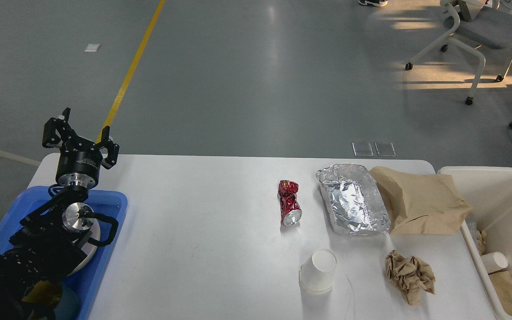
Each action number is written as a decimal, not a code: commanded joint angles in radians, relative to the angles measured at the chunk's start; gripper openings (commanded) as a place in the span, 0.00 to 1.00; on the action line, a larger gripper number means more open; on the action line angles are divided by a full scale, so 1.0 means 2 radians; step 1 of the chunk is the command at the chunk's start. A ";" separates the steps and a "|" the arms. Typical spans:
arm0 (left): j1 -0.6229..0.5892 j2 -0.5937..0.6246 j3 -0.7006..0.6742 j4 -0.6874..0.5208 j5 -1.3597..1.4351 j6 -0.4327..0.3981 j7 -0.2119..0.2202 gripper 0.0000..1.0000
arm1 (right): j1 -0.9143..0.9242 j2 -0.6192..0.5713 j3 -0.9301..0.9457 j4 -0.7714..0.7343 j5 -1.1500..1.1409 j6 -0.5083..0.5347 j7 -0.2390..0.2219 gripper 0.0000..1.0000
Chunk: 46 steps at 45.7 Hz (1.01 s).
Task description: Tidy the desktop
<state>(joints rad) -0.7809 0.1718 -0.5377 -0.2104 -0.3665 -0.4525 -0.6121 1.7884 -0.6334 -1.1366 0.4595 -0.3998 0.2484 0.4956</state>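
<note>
The white surface (194,231) fills the foreground on a grey floor (247,80) with a yellow line (129,73); office chairs (474,31) stand far right. Crushed red can (289,202), foil tray (353,198), brown bag (420,200), paper cup (318,270) and crumpled paper (409,275) lie right of centre. The left pincer (79,131) hangs released and empty above the blue tray (105,249)

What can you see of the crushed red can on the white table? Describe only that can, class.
The crushed red can is a shiny metal drink can, red with pale markings, dented and twisted along its body. It lies on its side on the desktop, silver end facing the near edge, the other end pointing away. It sits just left of the foil tray, apart from it, and beyond the white paper cup. Nothing touches it except the tabletop.
</note>
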 commanded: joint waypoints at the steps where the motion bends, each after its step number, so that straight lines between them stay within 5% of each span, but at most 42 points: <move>1: 0.000 0.000 0.000 -0.001 0.000 0.000 0.000 0.97 | 0.018 0.031 -0.043 0.005 0.000 0.011 0.000 1.00; 23: 0.000 0.000 0.000 -0.001 0.000 0.000 0.000 0.96 | 0.091 0.097 -0.148 0.092 0.000 0.264 -0.004 1.00; 46: 0.000 0.000 0.000 0.000 0.000 0.000 0.000 0.96 | 0.014 0.119 -0.153 0.168 0.060 0.255 -0.005 1.00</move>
<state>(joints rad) -0.7809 0.1718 -0.5374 -0.2111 -0.3662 -0.4525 -0.6121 1.8518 -0.3965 -1.4407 0.7834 -0.3237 0.7686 0.4860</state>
